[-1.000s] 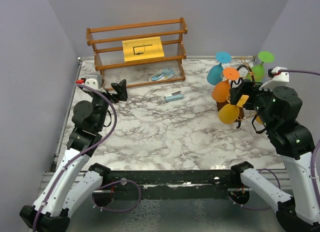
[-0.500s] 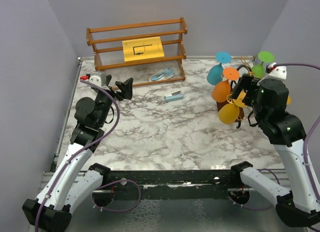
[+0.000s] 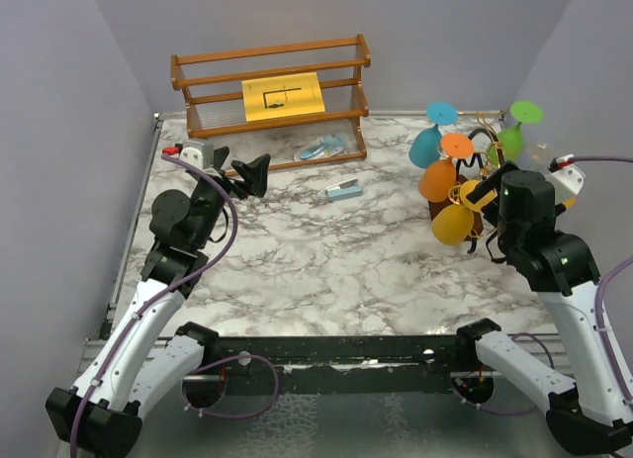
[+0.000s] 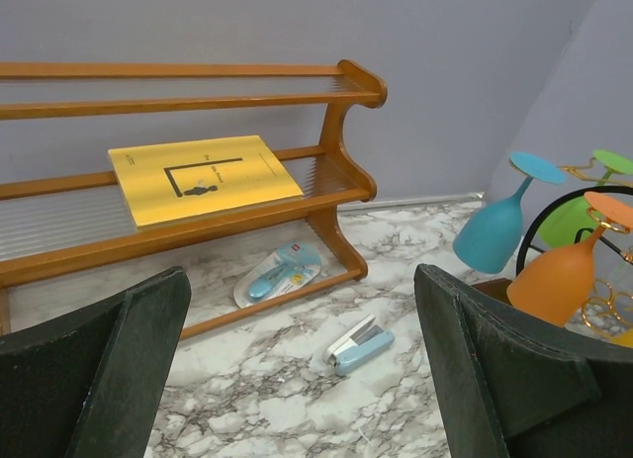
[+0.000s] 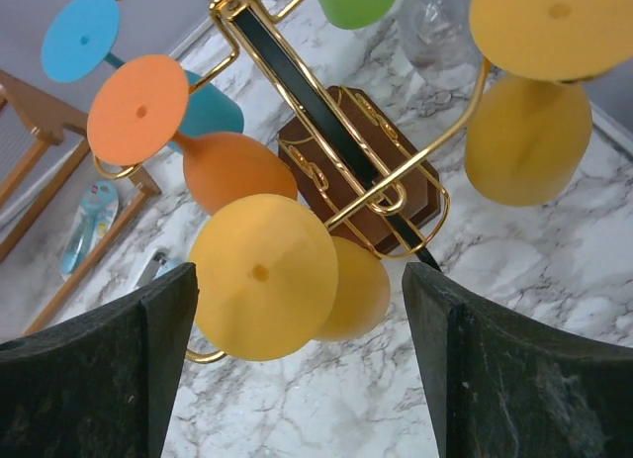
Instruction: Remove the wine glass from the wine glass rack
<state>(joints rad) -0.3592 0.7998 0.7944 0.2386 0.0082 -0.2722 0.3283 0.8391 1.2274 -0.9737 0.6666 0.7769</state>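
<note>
The wine glass rack (image 3: 481, 219), a dark-brown block with gold and black wire arms, stands at the right of the table. Blue (image 3: 426, 145), orange (image 3: 436, 180), yellow (image 3: 452, 224) and green (image 3: 509, 141) wine glasses hang on it upside down. My right gripper (image 3: 475, 199) is open and empty, close to the rack. In the right wrist view the gripper (image 5: 299, 280) frames the yellow glass (image 5: 265, 277), its foot facing the camera, apart from both fingers; the rack base (image 5: 361, 159) is behind. My left gripper (image 3: 238, 165) is open and empty, held high at the left.
A slatted wooden shelf (image 3: 269, 102) with a yellow sheet (image 3: 284, 94) stands at the back. A blue packet (image 3: 322, 148) lies under it and a blue stapler (image 3: 344, 190) in front. A second yellow glass (image 5: 529, 132) hangs at the rack's right side.
My right arm has swung its wrist down and back toward the rack's front, facing the yellow glass. My left gripper has shifted slightly right.
</note>
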